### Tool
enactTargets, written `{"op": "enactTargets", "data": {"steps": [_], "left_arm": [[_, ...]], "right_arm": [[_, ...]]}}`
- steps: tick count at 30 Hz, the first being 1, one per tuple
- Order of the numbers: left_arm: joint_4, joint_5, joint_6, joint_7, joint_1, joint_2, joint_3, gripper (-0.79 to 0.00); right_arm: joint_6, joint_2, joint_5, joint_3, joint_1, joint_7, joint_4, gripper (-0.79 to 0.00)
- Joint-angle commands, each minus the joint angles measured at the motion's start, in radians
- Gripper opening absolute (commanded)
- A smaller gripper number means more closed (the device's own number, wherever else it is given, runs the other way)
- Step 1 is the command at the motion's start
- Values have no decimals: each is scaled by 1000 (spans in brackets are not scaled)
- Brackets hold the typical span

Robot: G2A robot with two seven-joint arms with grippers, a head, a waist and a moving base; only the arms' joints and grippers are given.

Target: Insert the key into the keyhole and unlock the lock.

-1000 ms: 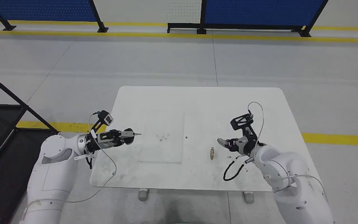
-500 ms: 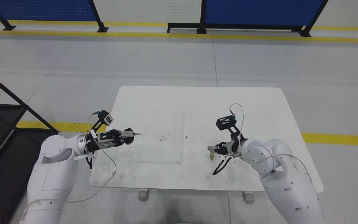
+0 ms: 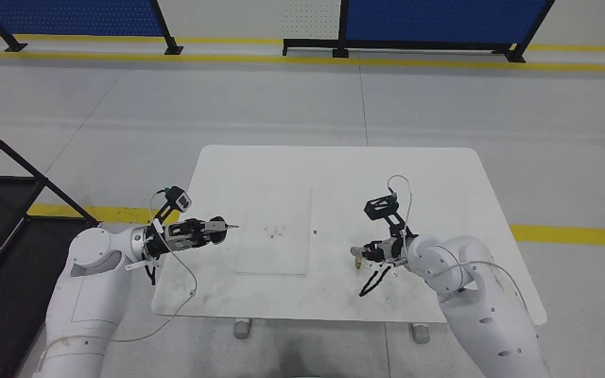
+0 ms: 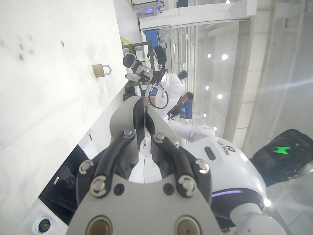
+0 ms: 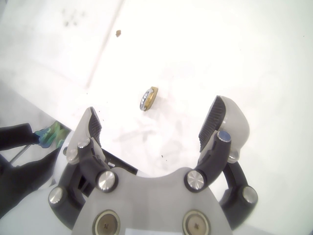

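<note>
Table: lock on right half, toward the robot's edge, just before right gripper. Left gripper, with key, over left side, well apart.

the key (a sliver from above) is mostly hidden between the left hand's fingers.

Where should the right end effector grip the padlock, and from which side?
Likely the brass body of the padlock, pinched across its broad flat faces from above: it stands on a narrow edge, shackle toward the open right end effector.
</note>
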State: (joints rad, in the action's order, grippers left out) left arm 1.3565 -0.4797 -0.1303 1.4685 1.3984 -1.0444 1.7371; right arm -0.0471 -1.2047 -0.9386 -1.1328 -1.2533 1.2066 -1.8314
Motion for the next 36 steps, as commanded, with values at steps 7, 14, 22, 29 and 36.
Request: {"op": "enactTargets", "data": {"steps": [7, 14, 22, 29, 36], "left_arm": [[0, 0, 0, 0, 0, 0, 0, -785], [0, 0, 0, 0, 0, 0, 0, -785], [0, 0, 0, 0, 0, 0, 0, -785], [0, 0, 0, 0, 0, 0, 0, -785], [0, 0, 0, 0, 0, 0, 0, -785]], "right_arm": [[-74, -17, -8, 108, 96, 168, 41, 0], [-144, -43, -5, 206, 216, 295, 133, 0], [-194, -73, 28, 297, 335, 329, 281, 0], [-220, -94, 89, 366, 422, 329, 420, 0], [-237, -111, 111, 408, 463, 329, 491, 0]]}}
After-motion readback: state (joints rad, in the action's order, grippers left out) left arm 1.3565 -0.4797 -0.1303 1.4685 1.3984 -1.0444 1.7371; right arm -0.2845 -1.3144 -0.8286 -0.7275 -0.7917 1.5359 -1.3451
